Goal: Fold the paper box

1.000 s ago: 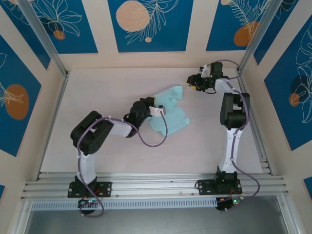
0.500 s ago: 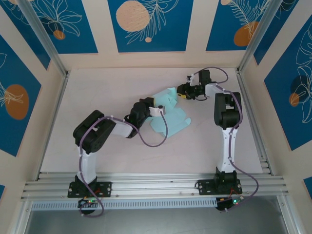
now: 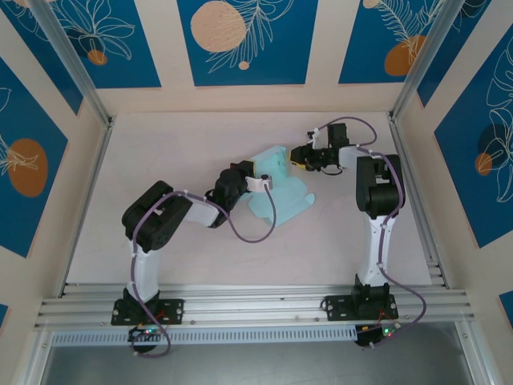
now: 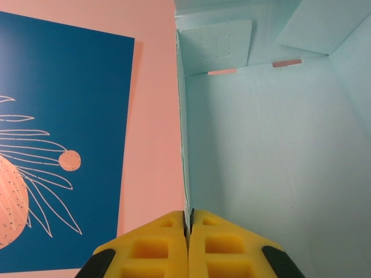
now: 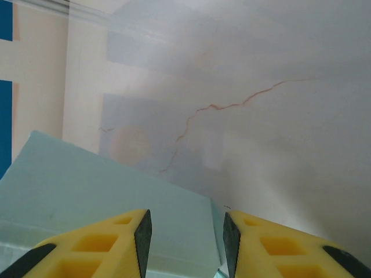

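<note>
Box position: your paper box (image 3: 284, 196) sits mid-table (image 3: 160, 152), between the two grippers. It is part-erected, and the left wrist view looks into its pale blue interior (image 4: 272, 156) with the walls up.
Left gripper (image 3: 261, 183): pads pressed together (image 4: 188, 246) on the thin edge of one upright wall, so you are holding the card.
Right gripper (image 3: 296, 157): jaws apart at a moderate gap (image 5: 184, 231), with nothing between them. A card panel (image 5: 104, 191) lies just ahead of and below the fingers.
Change: over the last second your right gripper has come in from the far right corner to the box's far flap. That flap, which lay spread out, now looks drawn in and raised. The left grip has not moved.
Meaning: probably the left anchors while the right is placed to push or pinch the far flap; the fold is under way, not finished.
</note>
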You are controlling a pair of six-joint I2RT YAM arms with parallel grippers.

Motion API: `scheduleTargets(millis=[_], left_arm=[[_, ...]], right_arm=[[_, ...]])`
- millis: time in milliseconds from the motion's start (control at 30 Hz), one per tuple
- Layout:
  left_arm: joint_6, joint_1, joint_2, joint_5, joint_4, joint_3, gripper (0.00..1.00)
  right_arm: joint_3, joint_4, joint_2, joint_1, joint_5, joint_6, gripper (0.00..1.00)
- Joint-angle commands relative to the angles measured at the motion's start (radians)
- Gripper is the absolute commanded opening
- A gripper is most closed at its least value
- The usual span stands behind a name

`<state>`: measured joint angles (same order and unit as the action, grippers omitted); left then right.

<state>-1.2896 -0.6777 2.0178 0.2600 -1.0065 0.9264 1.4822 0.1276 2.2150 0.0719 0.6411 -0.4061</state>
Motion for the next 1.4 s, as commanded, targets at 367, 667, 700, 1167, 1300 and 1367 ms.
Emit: scheduleTargets(millis=[367,667,700,1167,1300,1367], left_arm=[[-0.093,-0.008,0.056,-0.008,-0.038,-0.029,0.00],[-0.202,-0.010,0.109,-0.008,-0.127,-0.024,0.00],[-0.202,-0.010,0.107,-0.013,-0.120,-0.024,0.00],[-0.226,-0.008,0.101,-0.036,-0.119,-0.023,0.00],[-0.205,-0.008,0.085,-0.054,-0.079,-0.019,0.00],[-0.182,-0.008,0.074,-0.068,-0.044,-0.014,0.00]], right_arm=[[-0.082,-0.052,-0.107,0.011,0.073,0.090,0.41],[-0.211,-0.178,-0.157,0.032,0.027,0.050,0.43],[-0.227,-0.202,-0.160,0.035,0.024,0.042,0.44],[-0.167,-0.179,-0.130,0.074,-0.149,0.049,0.48],[-0.143,-0.176,-0.122,0.085,-0.171,0.053,0.48],[-0.119,-0.157,-0.115,0.092,-0.170,0.061,0.49]])
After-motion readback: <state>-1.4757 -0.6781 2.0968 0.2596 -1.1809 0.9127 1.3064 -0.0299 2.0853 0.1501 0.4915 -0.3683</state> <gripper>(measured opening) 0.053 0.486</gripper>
